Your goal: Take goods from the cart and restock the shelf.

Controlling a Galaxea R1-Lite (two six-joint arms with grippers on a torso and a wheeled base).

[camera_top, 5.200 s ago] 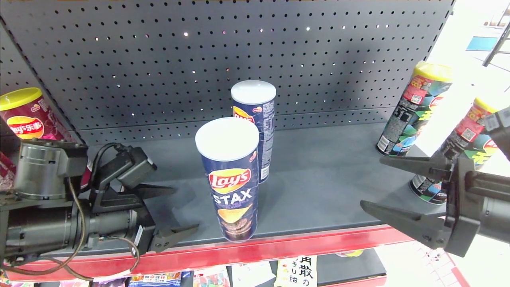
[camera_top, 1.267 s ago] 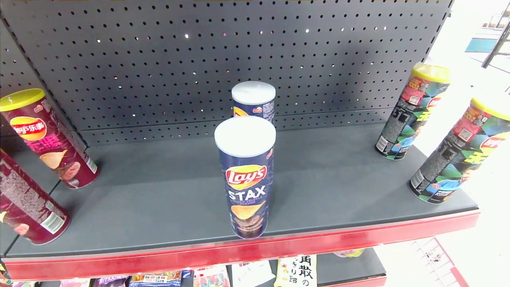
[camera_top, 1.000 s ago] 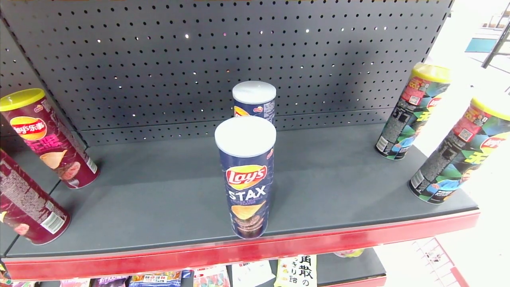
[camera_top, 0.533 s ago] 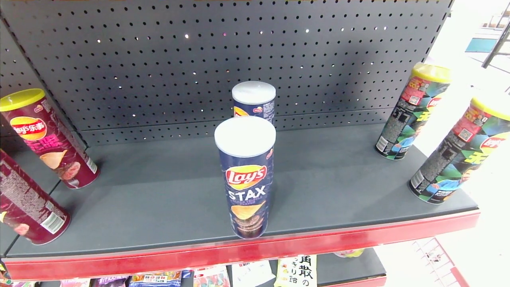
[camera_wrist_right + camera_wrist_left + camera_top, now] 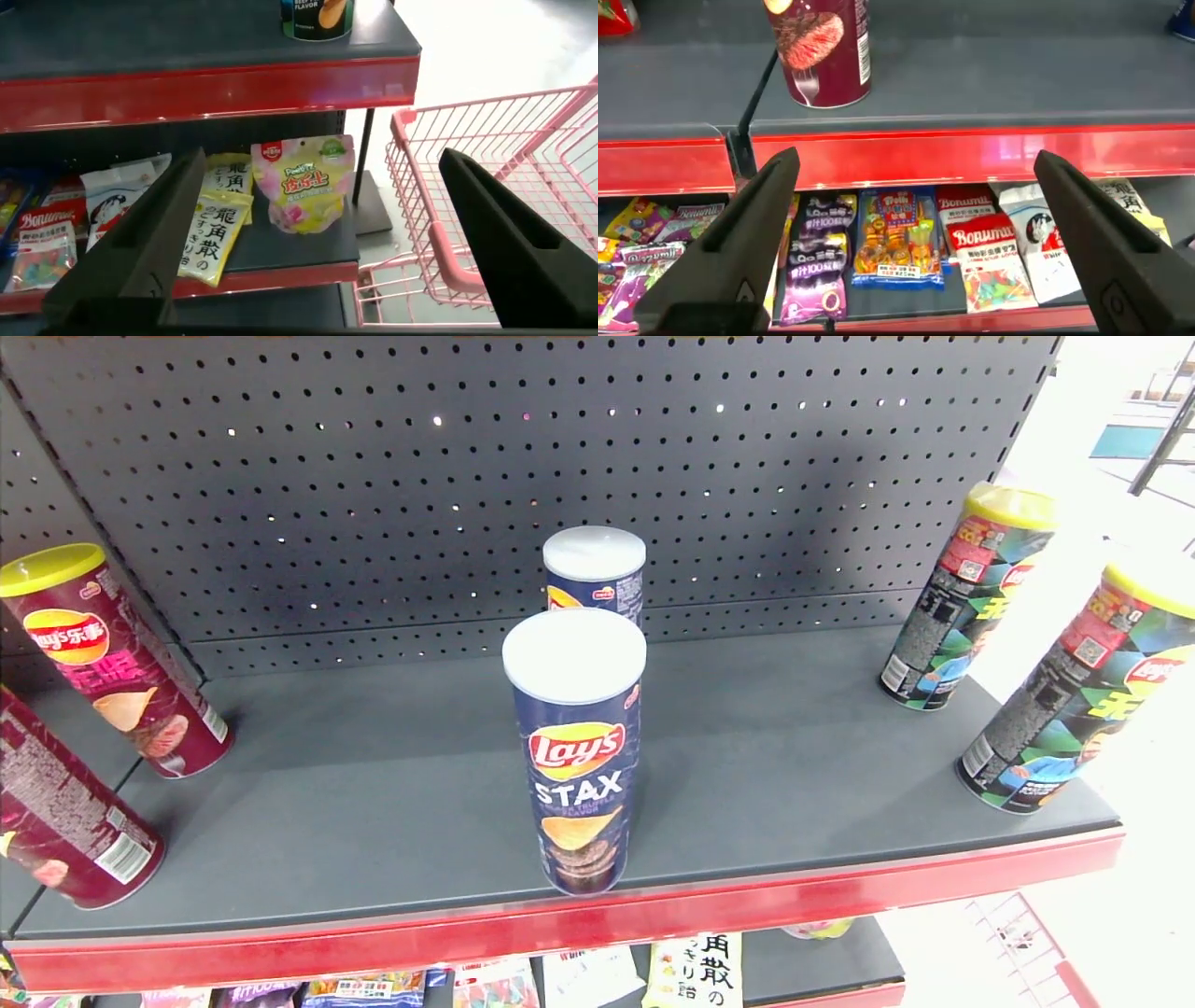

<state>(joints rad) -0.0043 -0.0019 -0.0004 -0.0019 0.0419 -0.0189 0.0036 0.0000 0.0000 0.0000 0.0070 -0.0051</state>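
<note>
Both arms have drawn back out of the head view since five seconds ago, and the near blue chip can (image 5: 579, 765) now stands a little further right, in line with the far blue chip can (image 5: 597, 574); over the last second nothing shifts. The grey shelf (image 5: 373, 784) with its red front lip bears both cans upright at its middle, before the pegboard back panel (image 5: 373, 504). The pink shopping cart (image 5: 523, 140) stands low beside the shelf's right end. The left gripper (image 5: 915, 243) is spread wide and empty, facing snack packets (image 5: 896, 238) on the lower shelf (image 5: 290, 245); the right gripper (image 5: 327, 252) is likewise spread and empty, near the cart. Two maroon cans (image 5: 103, 663) stand at the left, two yellow-lidded patterned cans (image 5: 971, 597) at the right
</note>
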